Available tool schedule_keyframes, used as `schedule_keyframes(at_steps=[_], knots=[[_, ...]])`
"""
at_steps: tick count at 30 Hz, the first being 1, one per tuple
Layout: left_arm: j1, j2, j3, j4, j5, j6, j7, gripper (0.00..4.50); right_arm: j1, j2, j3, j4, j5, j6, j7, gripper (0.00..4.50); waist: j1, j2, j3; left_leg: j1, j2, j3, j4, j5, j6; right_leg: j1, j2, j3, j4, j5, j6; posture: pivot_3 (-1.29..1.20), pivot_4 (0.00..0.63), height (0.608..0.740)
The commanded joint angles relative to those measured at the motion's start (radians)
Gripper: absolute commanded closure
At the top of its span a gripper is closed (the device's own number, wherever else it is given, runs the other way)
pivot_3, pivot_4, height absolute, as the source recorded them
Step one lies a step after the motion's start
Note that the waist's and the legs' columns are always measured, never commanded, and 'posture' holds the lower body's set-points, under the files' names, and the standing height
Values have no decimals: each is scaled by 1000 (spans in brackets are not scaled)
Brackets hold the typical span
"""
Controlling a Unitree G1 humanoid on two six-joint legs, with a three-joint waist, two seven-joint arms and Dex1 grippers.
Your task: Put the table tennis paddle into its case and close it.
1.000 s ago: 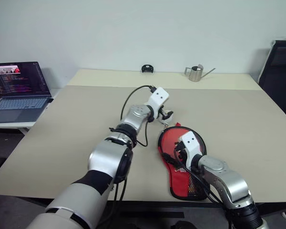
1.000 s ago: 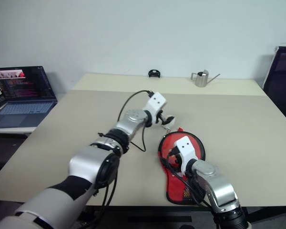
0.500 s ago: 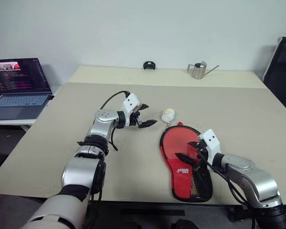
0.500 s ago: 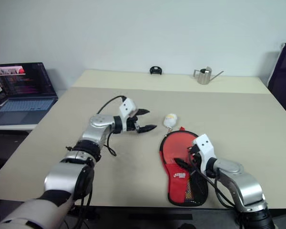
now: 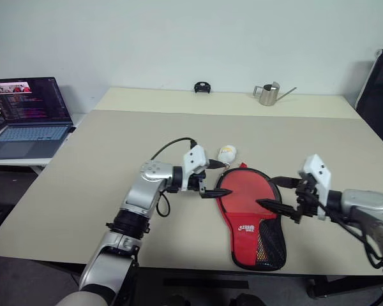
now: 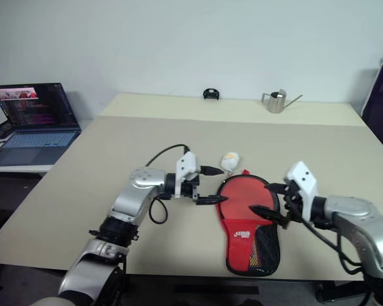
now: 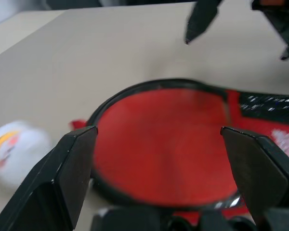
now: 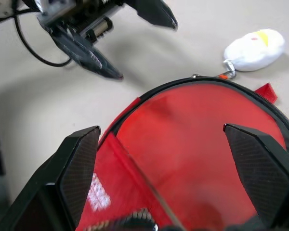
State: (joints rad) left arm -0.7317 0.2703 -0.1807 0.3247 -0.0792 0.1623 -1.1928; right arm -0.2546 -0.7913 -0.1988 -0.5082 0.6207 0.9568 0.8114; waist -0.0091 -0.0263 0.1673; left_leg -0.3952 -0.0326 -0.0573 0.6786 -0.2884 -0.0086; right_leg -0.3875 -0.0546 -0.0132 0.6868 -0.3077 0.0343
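Nearby, a white charm (image 5: pixel 227 153) is seen beside the red case (image 5: pixel 250 210), flanked by the wide-open left gripper (image 5: pixel 214 178) and right gripper (image 5: pixel 272 194), the right one drawn back since earlier.

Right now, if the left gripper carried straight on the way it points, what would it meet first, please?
Most likely the case: the left gripper, jaws open, points at its round red end. It may pass just above, since depth is unclear.

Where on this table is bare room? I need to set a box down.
Bare: the beige table left of the left end effector, and between the red fabric case and steel watering can. Crowded: around the case.
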Motion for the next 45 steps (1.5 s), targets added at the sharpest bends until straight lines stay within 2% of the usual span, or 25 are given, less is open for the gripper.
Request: schedule_keyframes(at_steps=[1, 7, 14, 30, 41, 45], knots=[[-24, -26, -49, 7, 9, -14, 21, 46, 14, -61, -99, -17, 53, 22, 24, 0, 1, 0, 0, 0, 0, 0, 0, 0, 0, 0, 0, 0, 0, 0, 0, 0, 150, 740], [-50, -84, -104, 126, 30, -42, 56, 46, 34, -108, -172, -11, 94, 34, 13, 0, 3, 0, 0, 0, 1, 1, 0, 0, 0, 0, 1, 0, 0, 0, 0, 0, 150, 740], [-85, -148, -109, 310, 72, -135, 153, 46, 24, -127, -173, 7, 108, 26, 4, 0, 7, 0, 0, 0, 1, 1, 0, 0, 0, 0, 1, 0, 0, 0, 0, 0, 150, 740], [-63, -167, -165, 434, 135, -236, 156, 46, -62, -133, -79, 71, 88, -13, 8, 0, 9, 0, 0, 3, 0, 1, 0, 0, 0, 3, 0, 0, 0, 0, 0, 0, 150, 740], [-83, -191, -160, 519, 127, -182, 110, 46, -114, -117, -18, 117, 62, -47, 4, 0, 9, 1, -1, 4, 0, 1, 0, 0, 1, 5, 0, 0, -1, 0, 0, 0, 150, 740], [-92, -187, -163, 551, 137, -202, 115, 46, -187, -70, 13, 178, 37, -56, -44, 0, 9, 1, -1, 13, 0, 1, -1, -1, 2, 14, 0, -1, -4, 0, 0, 0, 150, 740]])
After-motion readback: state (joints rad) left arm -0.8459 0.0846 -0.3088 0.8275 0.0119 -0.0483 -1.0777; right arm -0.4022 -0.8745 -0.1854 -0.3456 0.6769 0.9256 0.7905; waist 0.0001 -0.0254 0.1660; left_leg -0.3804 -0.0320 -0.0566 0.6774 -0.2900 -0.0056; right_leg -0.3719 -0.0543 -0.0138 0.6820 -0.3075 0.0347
